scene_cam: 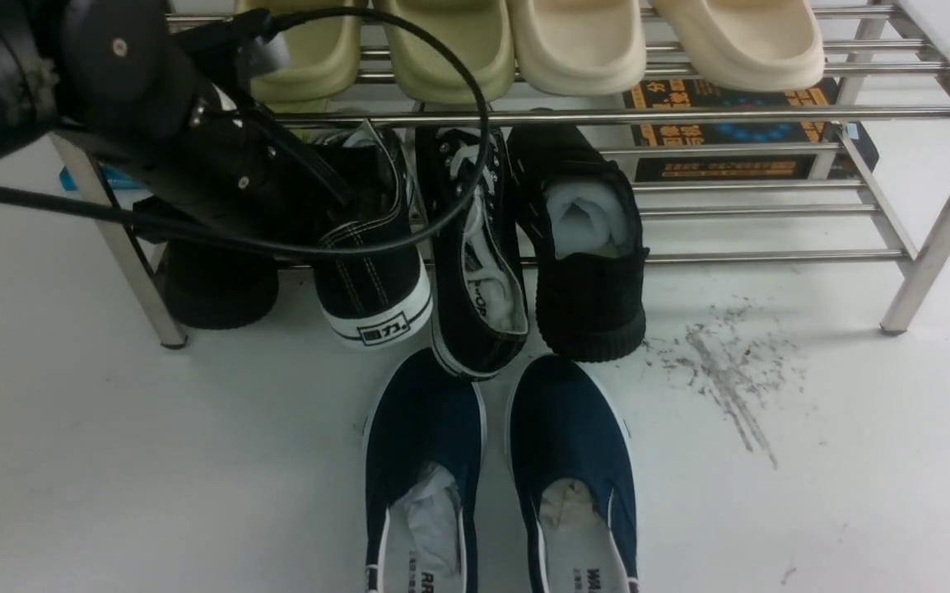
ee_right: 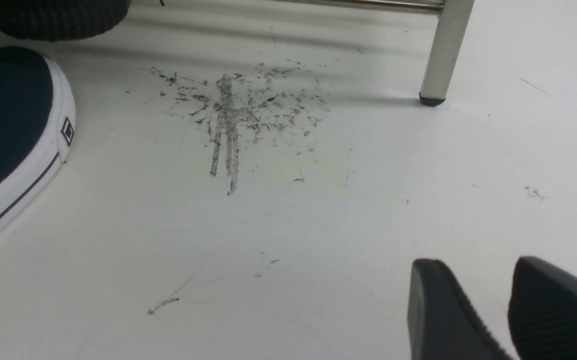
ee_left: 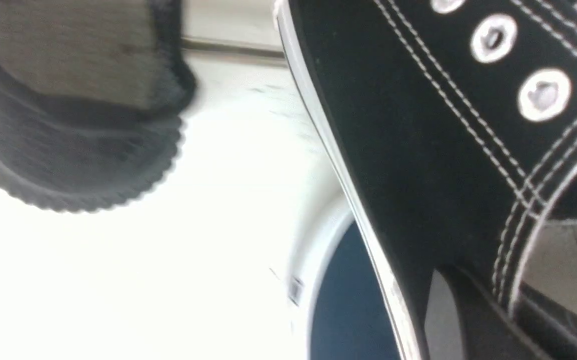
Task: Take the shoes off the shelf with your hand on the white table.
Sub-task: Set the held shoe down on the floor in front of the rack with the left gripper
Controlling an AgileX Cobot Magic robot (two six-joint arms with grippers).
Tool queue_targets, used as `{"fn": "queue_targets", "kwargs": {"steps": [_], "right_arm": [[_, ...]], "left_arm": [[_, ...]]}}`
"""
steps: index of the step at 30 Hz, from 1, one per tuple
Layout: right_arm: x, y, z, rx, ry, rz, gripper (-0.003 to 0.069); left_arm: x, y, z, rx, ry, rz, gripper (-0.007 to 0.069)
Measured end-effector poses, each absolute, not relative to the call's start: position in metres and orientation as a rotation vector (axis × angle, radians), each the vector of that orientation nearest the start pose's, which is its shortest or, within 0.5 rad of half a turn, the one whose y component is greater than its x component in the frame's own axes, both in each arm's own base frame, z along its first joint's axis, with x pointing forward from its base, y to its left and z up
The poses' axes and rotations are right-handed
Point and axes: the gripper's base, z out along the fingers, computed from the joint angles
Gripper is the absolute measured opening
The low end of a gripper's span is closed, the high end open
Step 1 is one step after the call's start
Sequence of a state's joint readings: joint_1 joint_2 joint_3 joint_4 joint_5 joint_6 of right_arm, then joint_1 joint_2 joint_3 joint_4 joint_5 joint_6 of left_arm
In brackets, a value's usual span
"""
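1. The left gripper (scene_cam: pixel 323 193) reaches into the mouth of the left sneaker (scene_cam: pixel 372 272) on the lower tier of the shelf (scene_cam: pixel 771 115). Its jaws are closed, apparently pinching the collar, though the cables (scene_cam: pixel 479 99) hide the contact.
2. That sneaker juts heel-first past the shelf's front edge, above the white table (scene_cam: pixel 113 461).
3. The right sneaker (scene_cam: pixel 475 280) leans just beside it, tipped sideways.
4. The right gripper (ee_right: pixel 483 270) hangs low over the table, away from both sneakers, with its fingers slightly parted and empty.

2 black canvas shoes (scene_cam: pixel 372 280) with white stitching, white soles and metal eyelets sit at the front edge of the steel-tube shelf's (scene_cam: pixel 771 257) lower tier. Their heels overhang the glossy white surface (scene_cam: pixel 113 461). The right 1 leans on its side. The left pincer (scene_cam: pixel 339 193) is clamped on the left 1's collar.
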State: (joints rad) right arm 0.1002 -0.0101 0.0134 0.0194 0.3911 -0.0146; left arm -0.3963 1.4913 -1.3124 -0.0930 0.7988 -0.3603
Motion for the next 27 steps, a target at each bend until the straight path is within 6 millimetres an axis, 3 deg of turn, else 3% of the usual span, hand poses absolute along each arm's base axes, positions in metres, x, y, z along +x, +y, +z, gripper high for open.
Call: {"fn": "queue_targets", "kwargs": {"steps": [20, 27], "right_arm": [[0.052, 0.006, 0.174, -0.096, 1.876, 0.078, 0.0237], [0.052, 0.006, 0.174, -0.096, 1.876, 0.078, 0.0237]], "left_arm": [[0.255, -0.107, 0.371, 0.09, 2.52, -0.291, 0.0015], [0.217, -0.087, 0.391, 0.111, 2.572, -0.195, 0.0015]]}}
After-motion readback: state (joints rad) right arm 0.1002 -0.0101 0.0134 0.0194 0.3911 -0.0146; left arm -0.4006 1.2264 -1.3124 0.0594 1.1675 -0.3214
